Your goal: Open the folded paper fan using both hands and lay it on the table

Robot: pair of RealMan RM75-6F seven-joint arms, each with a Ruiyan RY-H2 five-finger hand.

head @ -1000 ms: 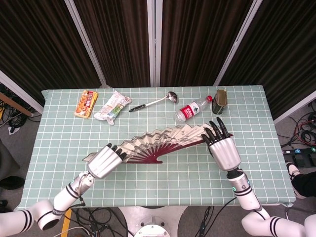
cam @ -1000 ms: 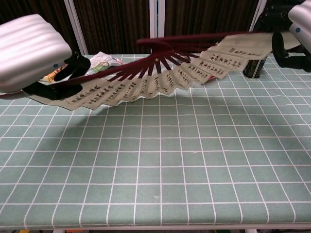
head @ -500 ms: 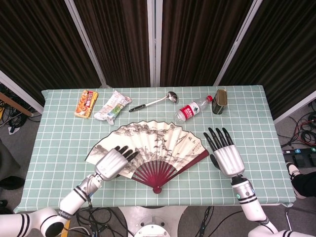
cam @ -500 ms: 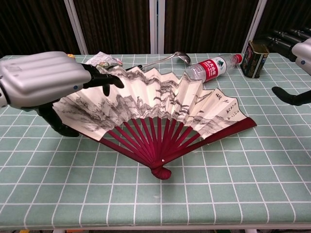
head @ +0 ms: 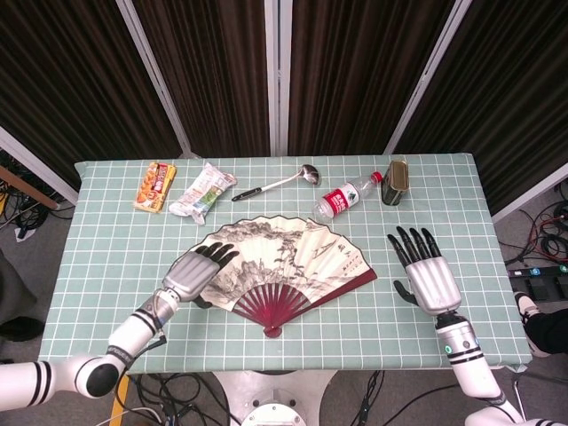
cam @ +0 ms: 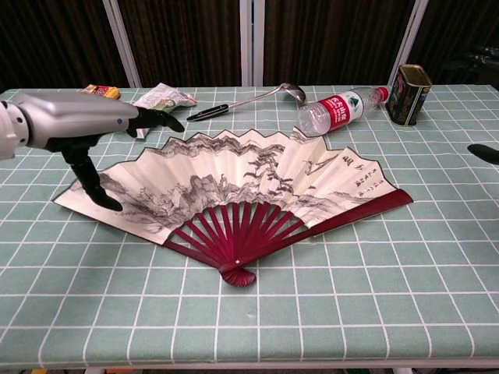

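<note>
The paper fan [head: 282, 264] lies spread open and flat on the green checked table [head: 106, 257], its painted leaf facing up and its dark red ribs meeting at the pivot near the front edge. In the chest view the fan [cam: 234, 183] fills the middle. My left hand [head: 197, 273] hovers over the fan's left end with fingers stretched out; its thumb [cam: 92, 183] points down at the leaf's left edge. My right hand [head: 427, 277] is open, palm down, right of the fan and apart from it. Only a dark fingertip [cam: 485, 153] of it shows in the chest view.
Along the back of the table lie an orange snack pack [head: 155, 185], a white-green packet [head: 203, 191], a ladle [head: 277, 184], a water bottle [head: 346, 199] on its side and a dark tin can [head: 396, 181]. Dark curtains stand behind.
The fan has gone from raised and half spread between both hands to lying fully open on the table. Both hands have let go; the right hand has drawn back to the right.
</note>
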